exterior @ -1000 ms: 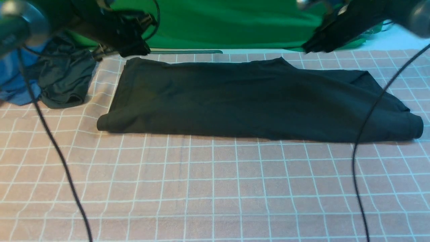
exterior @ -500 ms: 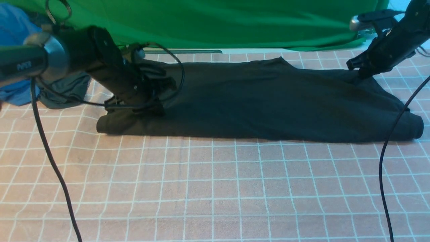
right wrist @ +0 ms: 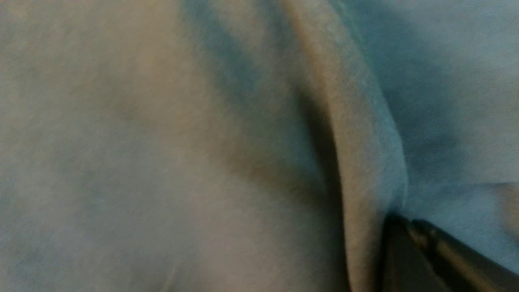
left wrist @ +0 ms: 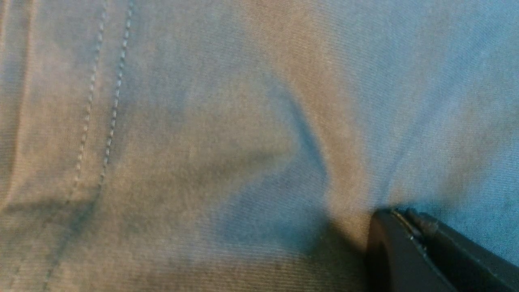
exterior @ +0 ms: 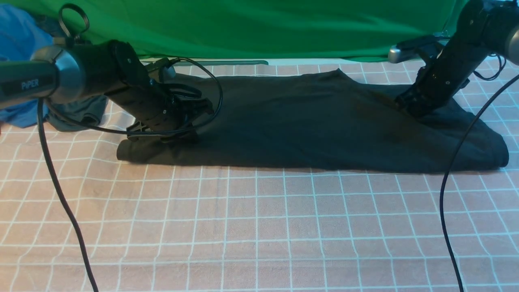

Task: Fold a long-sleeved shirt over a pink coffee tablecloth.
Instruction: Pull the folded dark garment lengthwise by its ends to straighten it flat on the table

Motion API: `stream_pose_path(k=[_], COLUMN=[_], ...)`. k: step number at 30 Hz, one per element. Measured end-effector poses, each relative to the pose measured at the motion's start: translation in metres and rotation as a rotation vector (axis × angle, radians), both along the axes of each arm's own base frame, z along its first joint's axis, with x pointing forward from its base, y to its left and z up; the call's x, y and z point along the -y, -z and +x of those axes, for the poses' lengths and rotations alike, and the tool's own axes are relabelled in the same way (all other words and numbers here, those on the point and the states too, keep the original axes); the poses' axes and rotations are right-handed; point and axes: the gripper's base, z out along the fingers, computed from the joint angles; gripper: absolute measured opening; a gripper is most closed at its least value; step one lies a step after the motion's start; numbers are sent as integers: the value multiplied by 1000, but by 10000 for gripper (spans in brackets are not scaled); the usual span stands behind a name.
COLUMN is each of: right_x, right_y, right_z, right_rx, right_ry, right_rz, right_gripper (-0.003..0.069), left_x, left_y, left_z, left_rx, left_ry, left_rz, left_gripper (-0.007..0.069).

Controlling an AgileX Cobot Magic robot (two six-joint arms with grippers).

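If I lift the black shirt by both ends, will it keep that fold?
Probably floppy: the long-sleeved shirt puckers into a soft ridge, so the middle would likely sag. Its fine knit looks light. Pushed, it may bunch rather than slide over the pink coffee tablecloth.

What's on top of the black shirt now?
On the shirt: the left end effector near its left end, the right end effector toward its right. Fabric beneath their tips is hidden.
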Motion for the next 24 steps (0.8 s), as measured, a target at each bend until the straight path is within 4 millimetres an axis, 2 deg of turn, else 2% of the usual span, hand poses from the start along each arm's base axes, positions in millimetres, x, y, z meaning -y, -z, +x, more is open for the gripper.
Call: stream_pose_path(k=[3,8,11,15,17,20,21,23,24], right_x=[-4,-6,-6,-9,-13,-13,-14,-17,-17], right_y=[0,-2,-2,-2,4,5,6,6,6], right_z=[0,5,7,8,10,10,10,10,10], right_rx=[3,61,86,107,108,107,107,109,109], right_ry=[-19,-28,-34,-72,-87,-87,-93,-109,-112], right_rz=[-4,-9,-12,-24,-28,-26,-26,-30,-31], right_gripper=[165,362,413,419,402,331,277,124,82], left_x=[0,0,0,0,0,0,0,0,0], left_y=[0,0,0,0,0,0,0,0,0], left_z=[0,0,0,0,0,0,0,0,0], left_rx=[0,0,0,0,0,2,2,2,3], left_ry=[0,0,0,0,-1,2,2,2,2], left_rz=[0,-1,-1,-1,-1,0,0,0,1], left_gripper=[13,13,13,13,13,13,13,13,13])
